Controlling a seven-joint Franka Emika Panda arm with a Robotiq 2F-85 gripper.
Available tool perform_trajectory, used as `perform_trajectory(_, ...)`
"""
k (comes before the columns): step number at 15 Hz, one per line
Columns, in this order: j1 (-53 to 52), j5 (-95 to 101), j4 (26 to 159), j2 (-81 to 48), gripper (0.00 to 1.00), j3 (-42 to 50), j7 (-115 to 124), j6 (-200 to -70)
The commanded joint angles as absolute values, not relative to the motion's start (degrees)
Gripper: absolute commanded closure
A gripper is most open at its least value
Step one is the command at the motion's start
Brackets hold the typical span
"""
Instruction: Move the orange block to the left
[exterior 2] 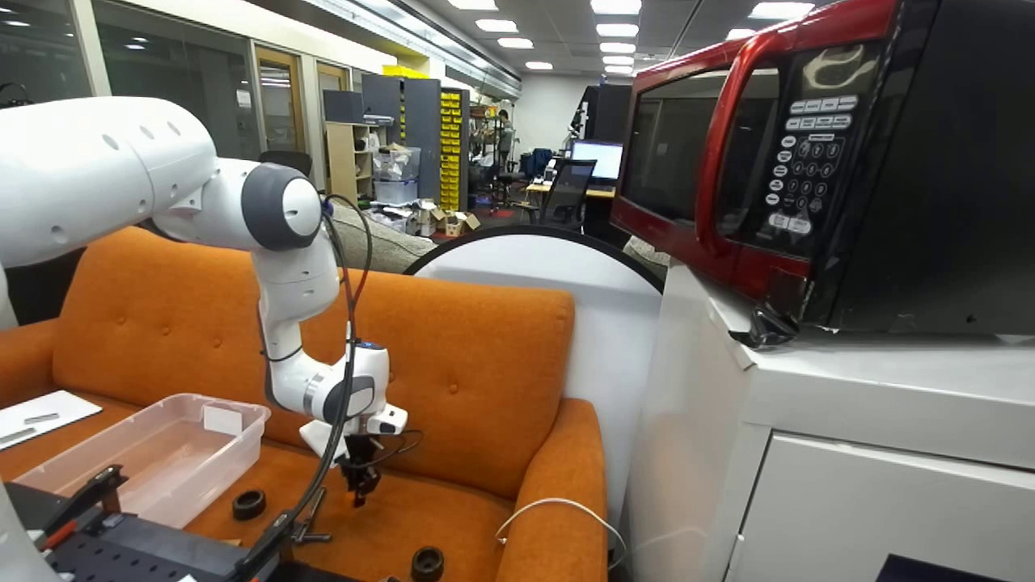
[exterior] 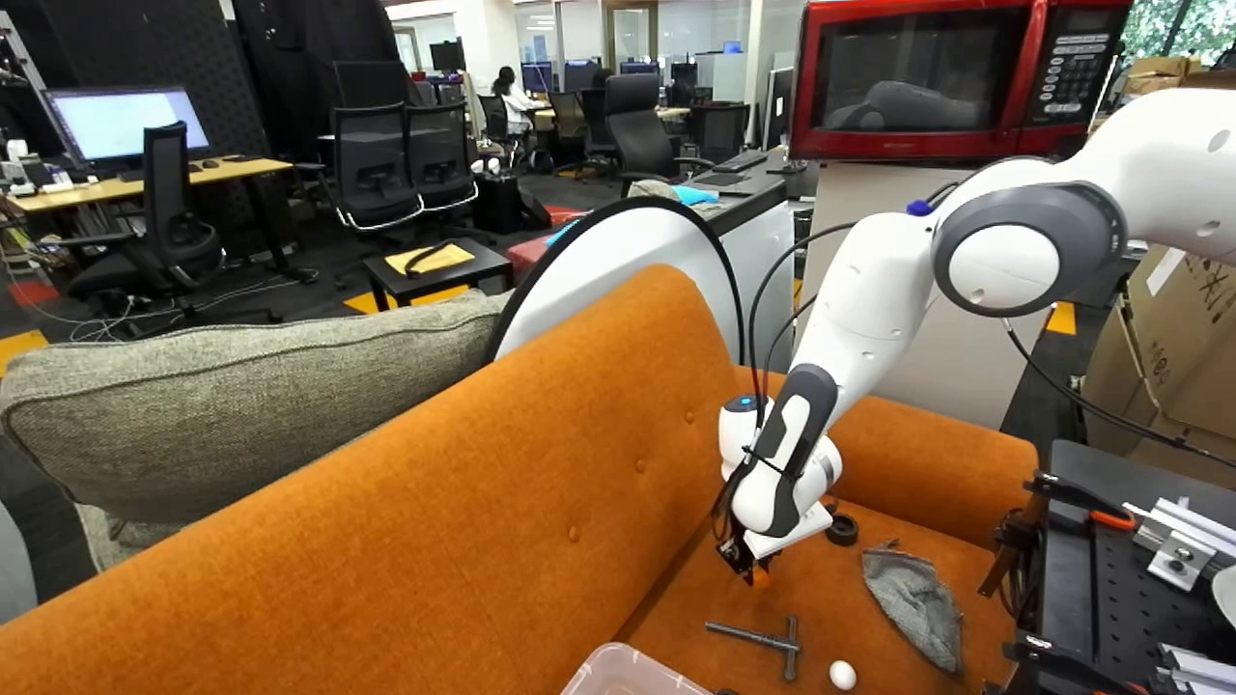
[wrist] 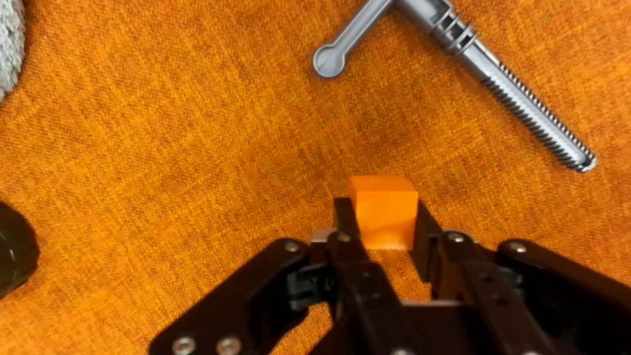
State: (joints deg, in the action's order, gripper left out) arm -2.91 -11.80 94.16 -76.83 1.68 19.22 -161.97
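In an exterior view the white arm (exterior: pixel 874 299) reaches in from the right, its base cut off, bends at the elbow and slants down to the left. Its gripper (wrist: pixel 385 219) points down at the sofa seat (exterior: pixel 826 594), and the two fingers (wrist: pixel 347 217) pinch the orange block (wrist: pixel 385 213) between them; in an exterior view the block is on the far side of the metal tool (exterior: pixel 753 635). I cannot tell whether it touches the seat; in both exterior views it is an orange speck, hard to pick out. The wrist view crops the tool, the grey cloth (wrist: pixel 10 44) and a round black thing (wrist: pixel 15 251).
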Motion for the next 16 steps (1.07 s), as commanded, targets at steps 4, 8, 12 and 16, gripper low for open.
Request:
perform_trajectory(4, -3.1, -12.3, 93.9, -77.0, 0.71, 1.8, 19.0, -161.8)
perform_trajectory(8, -2.3, -14.1, 94.2, -77.0, 0.93, 0.7, 20.6, -163.4)
perform_trajectory(12, -1.9, -20.5, 95.7, -76.9, 0.93, -1.5, 26.3, -167.2)
perform_trajectory(16, -3.0, -26.8, 97.7, -77.2, 0.93, -2.9, 31.1, -173.9)
